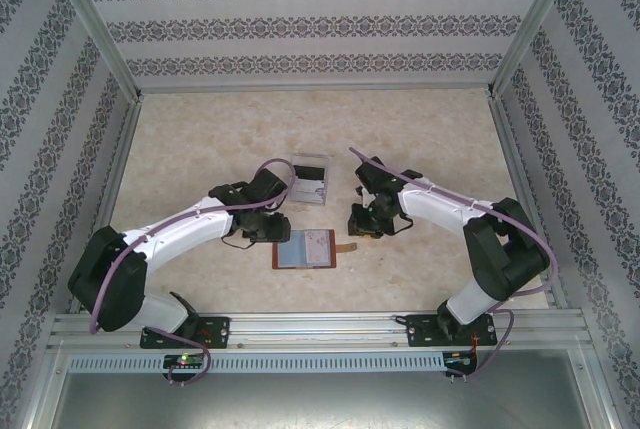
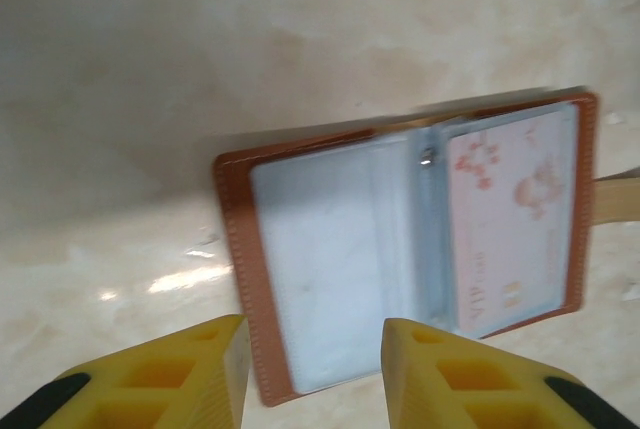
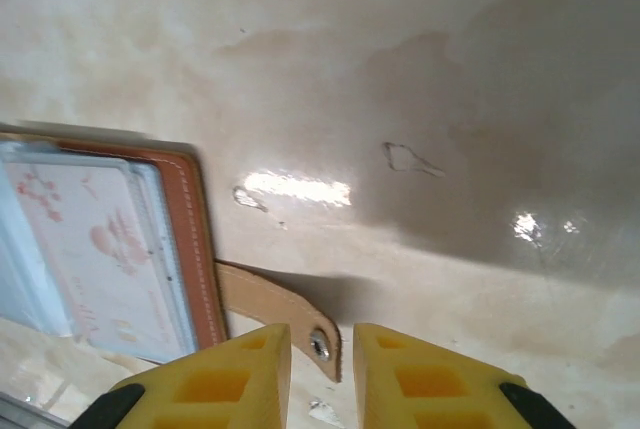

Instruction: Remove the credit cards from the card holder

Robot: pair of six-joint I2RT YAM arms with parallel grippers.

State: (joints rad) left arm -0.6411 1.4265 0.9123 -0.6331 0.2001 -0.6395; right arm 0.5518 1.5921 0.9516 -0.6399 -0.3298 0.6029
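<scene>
Pale marbled tabletop (image 1: 200, 149), fenced by patterned walls (image 1: 320, 19). Near its middle, card holder (image 1: 304, 248) spread open and flat, brown leather rim around grey-blue pockets.

From the left wrist: card holder (image 2: 400, 249) blurred, one credit card (image 2: 515, 229) tucked in the pocket on the 3 o'clock half, pale with pinkish marks; the pocket on the 9 o'clock half looking bare. From the right wrist: same credit card (image 3: 95, 249) inside the card holder (image 3: 190, 239) at 9 o'clock of the frame.

Strap tab (image 3: 275, 314) sticking out flat from the card holder's edge, at 3 o'clock of it from above (image 1: 347, 247).

Right gripper (image 3: 322, 379) low over the tab's snap end, yellow fingers parted narrowly, tab tip showing in the gap; contact impossible to judge. From above, right gripper (image 1: 365, 224) at 2 o'clock of the card holder.

Left gripper (image 2: 315, 379) parted fairly wide over the card holder's near edge, gripping nothing; from above (image 1: 262, 229) at 10 o'clock.

Clear box (image 1: 310, 179) at 12 o'clock of the card holder, apart from it.
</scene>
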